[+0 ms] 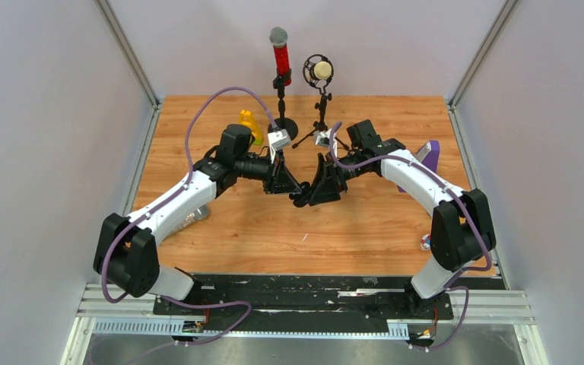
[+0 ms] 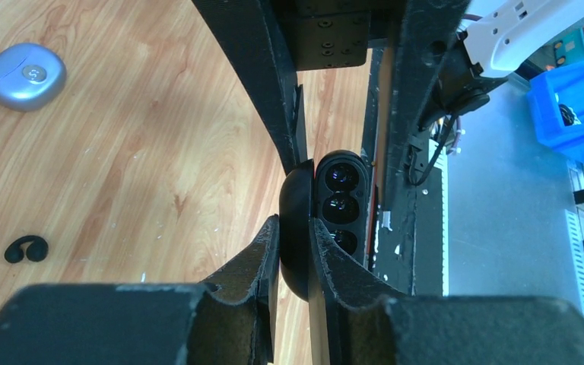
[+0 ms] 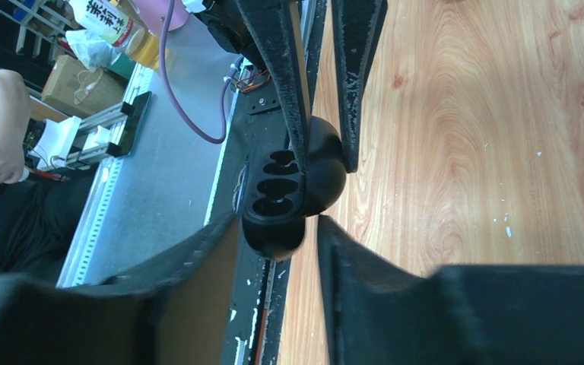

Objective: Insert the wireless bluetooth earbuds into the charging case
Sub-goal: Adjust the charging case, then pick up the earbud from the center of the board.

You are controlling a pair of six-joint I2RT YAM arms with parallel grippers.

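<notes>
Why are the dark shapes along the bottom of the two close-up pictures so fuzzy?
Left wrist view: the left claw sits too near its lens, so its base blurs, while the charging case glints bluish. Right wrist view: the right claw blurs likewise; the tabletop is crisp. Top view: even light, soft shadows.

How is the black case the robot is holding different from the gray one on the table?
The black case is open, showing its hollows; the gray case is shut. The black case is gripped by the left gripper; the gray case lies untouched on the table. Both are rounded and smooth.
</notes>
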